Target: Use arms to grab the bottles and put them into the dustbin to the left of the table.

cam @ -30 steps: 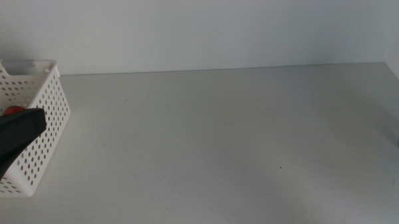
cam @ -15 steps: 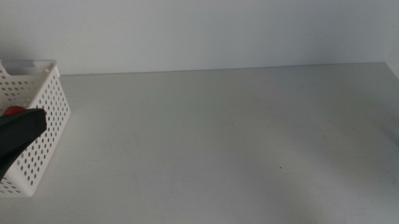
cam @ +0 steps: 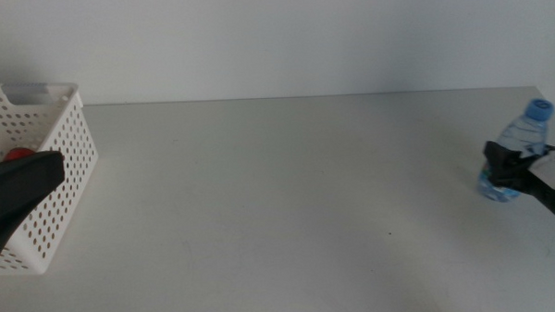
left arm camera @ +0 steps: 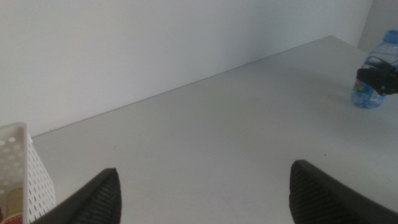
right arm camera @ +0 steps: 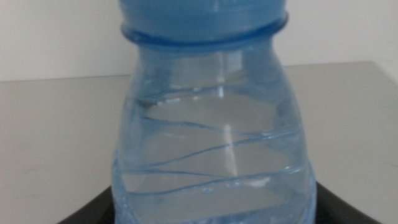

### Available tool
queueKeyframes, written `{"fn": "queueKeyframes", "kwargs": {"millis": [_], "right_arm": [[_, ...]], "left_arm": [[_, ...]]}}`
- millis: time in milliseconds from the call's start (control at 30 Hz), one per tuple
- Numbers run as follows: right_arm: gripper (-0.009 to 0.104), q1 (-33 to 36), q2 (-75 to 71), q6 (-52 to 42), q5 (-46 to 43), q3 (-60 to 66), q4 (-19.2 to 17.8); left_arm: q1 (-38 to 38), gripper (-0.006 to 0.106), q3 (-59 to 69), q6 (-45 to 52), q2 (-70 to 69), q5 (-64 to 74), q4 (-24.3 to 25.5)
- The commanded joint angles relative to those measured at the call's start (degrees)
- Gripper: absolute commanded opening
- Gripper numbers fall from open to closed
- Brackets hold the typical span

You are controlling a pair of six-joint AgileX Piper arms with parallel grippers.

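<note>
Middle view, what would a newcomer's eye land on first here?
Probably the clear water bottle with its blue cap, upright at the table's far right edge with the right gripper around its body. Next, the white perforated dustbin at far left, something red inside, the left gripper in front of it.

Clear water bottle (cam: 515,149), blue cap, upright, table's (cam: 297,192) right edge, white perforated dustbin (cam: 66,154) far left

No readable text, brand, number or sign anywhere. Label on the water bottle (cam: 511,157) near the table's (cam: 288,193) right edge too small and blurred to read; same bottle up close in the right wrist view shows only clear ribbed plastic, no lettering.
</note>
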Motion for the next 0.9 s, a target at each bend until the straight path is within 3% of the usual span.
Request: {"fn": "queueKeyframes", "kwargs": {"millis": [0, 133, 300, 433, 567, 867], "right_arm": [[-0.001, 4.7, -3.5, 1.0, -6.3, -4.8, -3.1], [-0.001, 13.5, -3.1, 6.5, 4.5, -15.0, -3.6], [-0.001, 23.0, 0.8, 14.1, 16.7, -29.9, -8.5], [-0.001, 28.9, 5.7, 18.8, 17.4, -39.7, -14.5], [-0.001, 33.7, 10.3, 21.2, 17.5, -47.5, -17.8], [-0.001, 41.1, 17.1, 22.0, 20.1, -57.5, -18.0]], "left_arm": [[0.1, 0.091, -1.3, -0.5, 0.4, -4.4, 0.3], [0.1, 0.091, -1.3, -0.5, 0.4, -4.4, 0.3], [0.1, 0.091, -1.3, -0.5, 0.4, -4.4, 0.3], [0.1, 0.091, -1.3, -0.5, 0.4, -4.4, 0.3], [0.1, 0.091, -1.3, -0.5, 0.4, -4.4, 0.3], [0.1, 0.091, -1.3, -0.5, 0.4, -4.4, 0.3]]}}
